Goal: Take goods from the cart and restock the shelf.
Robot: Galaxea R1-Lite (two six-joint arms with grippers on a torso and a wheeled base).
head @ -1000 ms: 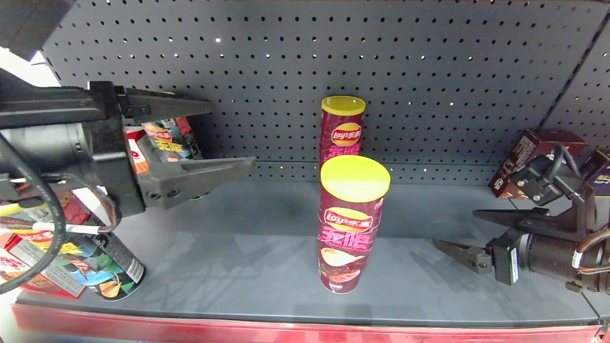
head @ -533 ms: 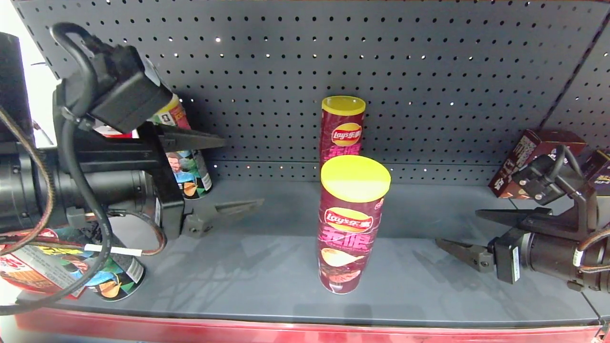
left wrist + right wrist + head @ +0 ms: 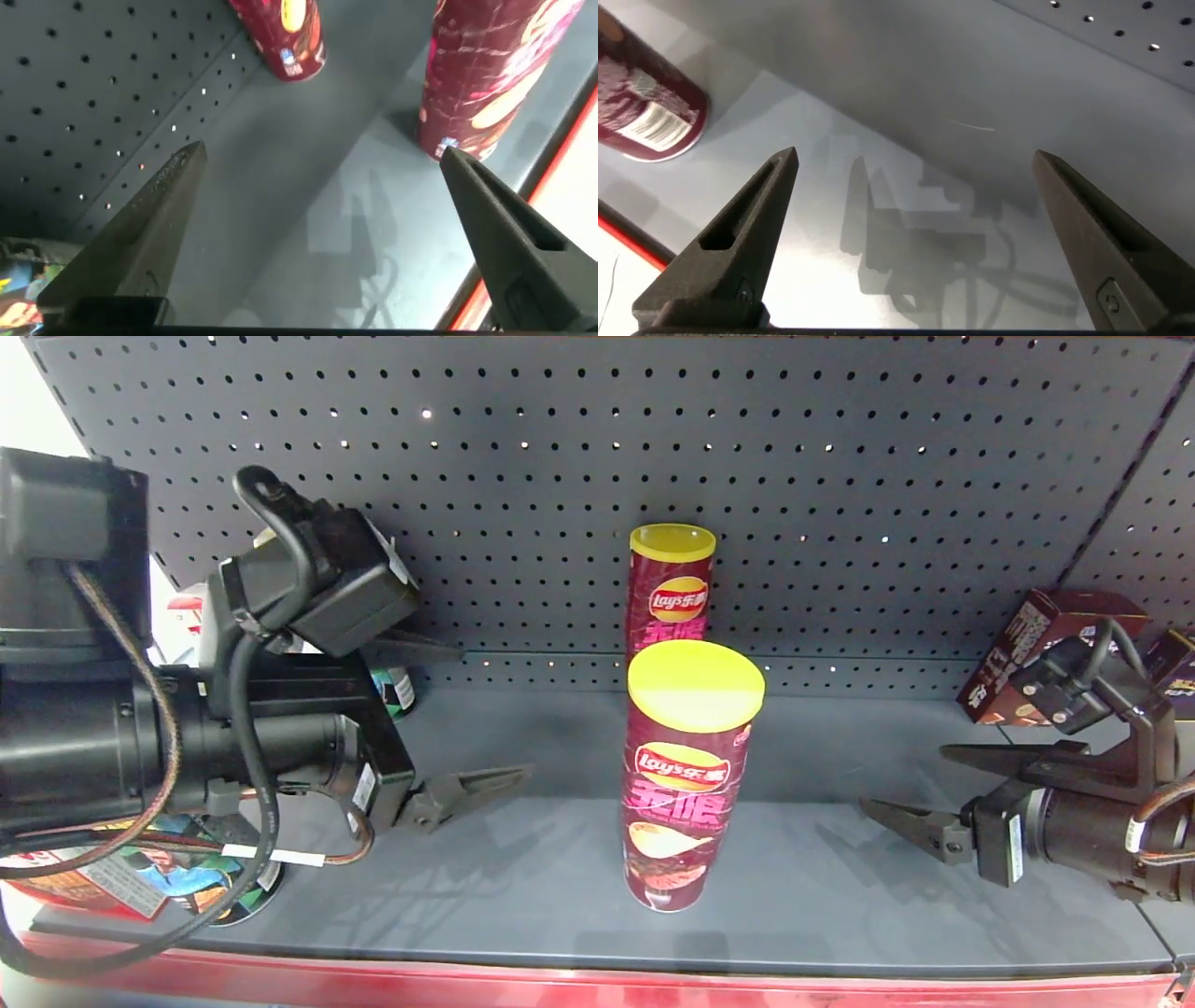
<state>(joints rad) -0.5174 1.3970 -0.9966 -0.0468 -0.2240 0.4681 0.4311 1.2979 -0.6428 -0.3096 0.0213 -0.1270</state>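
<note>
judging the step: both arms are inside the shelf bay with nothing held, so the likely next job is bringing the open left gripper to the front can.
left gripper point(image 3: 497, 711): fingers spread wide and empty, low over the shelf, to the left of the front can and apart from it.
right gripper point(image 3: 903, 779): fingers also wide apart and empty, to the right of the same can, not touching it.
goods placed: a maroon cylindrical crisp can with a yellow plastic lid point(image 3: 691, 775) stands upright mid-shelf near the front. a second matching can point(image 3: 670, 583) stands right behind it against the dark perforated back panel point(image 3: 840, 476).
shelf: grey metal shelf point(image 3: 523, 896) with a red front strip point(image 3: 560, 985).
neighbours: multicoloured cans point(image 3: 215, 896) under the left arm; brown boxes point(image 3: 1036, 635) leaning behind the right arm.
doing it well: move the open left gripper on toward the front can, a finger to each side of it, while the right arm waits.
risk: the tall can would probably tip from a sideways nudge, and the left arm's cable hangs close to the multicoloured cans.
</note>
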